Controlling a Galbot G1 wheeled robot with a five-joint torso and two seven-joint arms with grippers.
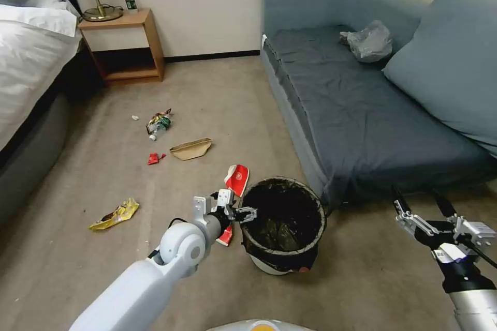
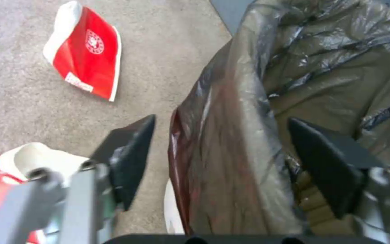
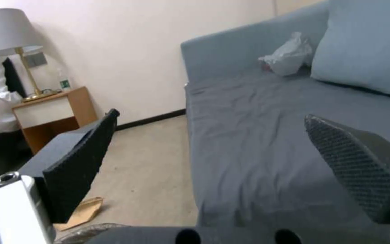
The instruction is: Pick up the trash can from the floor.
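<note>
The trash can (image 1: pixel 283 225) is a small white bin lined with a black bag, standing on the beige carpet floor (image 1: pixel 207 88) by the corner of the sofa. My left gripper (image 1: pixel 249 214) is open at the can's near-left rim. In the left wrist view the gripper (image 2: pixel 222 122) straddles the bag-covered rim of the trash can (image 2: pixel 339 67), one finger outside over the carpet and one inside over the liner. My right gripper (image 1: pixel 414 192) hangs open off to the right of the can, pointing at the sofa; in the right wrist view the gripper (image 3: pixel 212 115) holds nothing.
Litter lies left of the can: red-and-white cartons (image 1: pixel 237 178), a brown paper bag (image 1: pixel 191 149), a yellow wrapper (image 1: pixel 115 214), a bottle (image 1: pixel 159 124). The blue sofa (image 1: pixel 362 114) flanks the can on the right. A bed (image 1: pixel 26 62) and nightstand (image 1: pixel 129 46) stand far left.
</note>
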